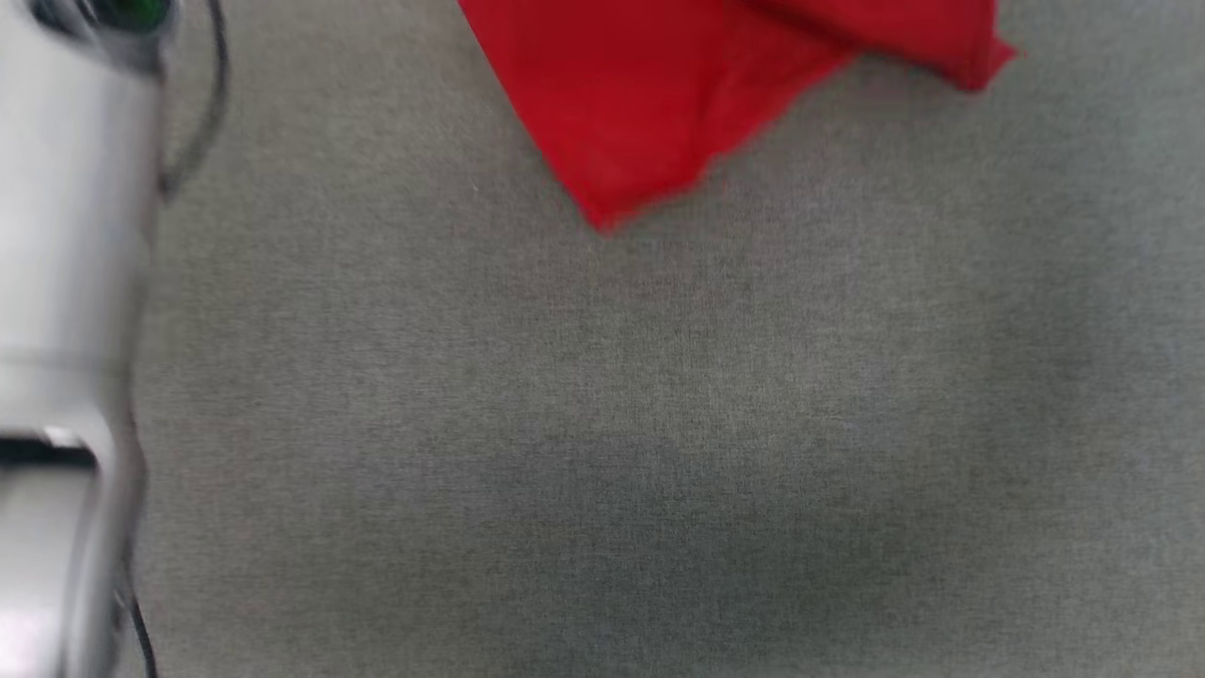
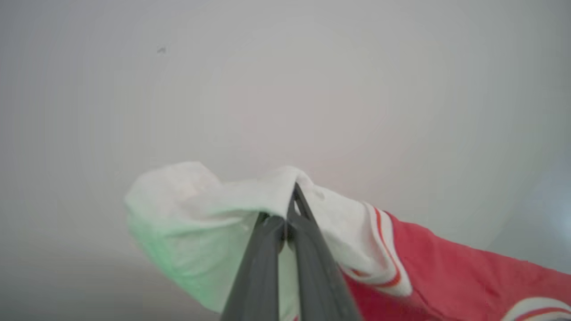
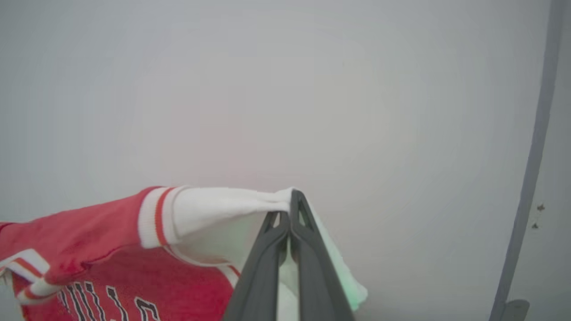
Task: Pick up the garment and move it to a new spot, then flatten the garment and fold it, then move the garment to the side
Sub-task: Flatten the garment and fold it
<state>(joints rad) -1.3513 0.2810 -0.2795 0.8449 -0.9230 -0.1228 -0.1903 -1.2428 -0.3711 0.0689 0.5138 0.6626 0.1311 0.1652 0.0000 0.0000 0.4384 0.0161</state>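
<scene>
The garment (image 1: 659, 104) hangs in the air, gripped by both tools at its white parts. Nearest the left wrist camera, the left tool (image 2: 294, 196) is clenched, its two dark fingers pressed together on a bunched white fold. The striped trim (image 2: 383, 249) and then the red body run off beyond it. The right tool (image 3: 293, 198) is likewise clenched on the matching white fold. From there the cloth stretches across to the red chest, where dark lettering (image 3: 107, 303) shows.

From the head, a pale forearm (image 1: 66, 282) stands close at the left. Past it lies a wide bare stretch of the grey surface (image 1: 602, 424), none of whose edges are in view. Farthest off, the garment's red lower part dangles above the surface and comes to a corner. Whether that corner touches the surface cannot be told.

The step in hand looks like carrying the garment to its new spot, ready for laying it flat. To do it well:
- Hold the two tools level and well apart, so the top edge runs taut and the body hangs without a twist.
- Let the hanging corner meet the surface first.
- Draw the cloth along as it comes down, so it spreads instead of heaping.
- Do not release either grip until the body lies out, since each tool holds only a small pinch of fabric that may slip.
</scene>
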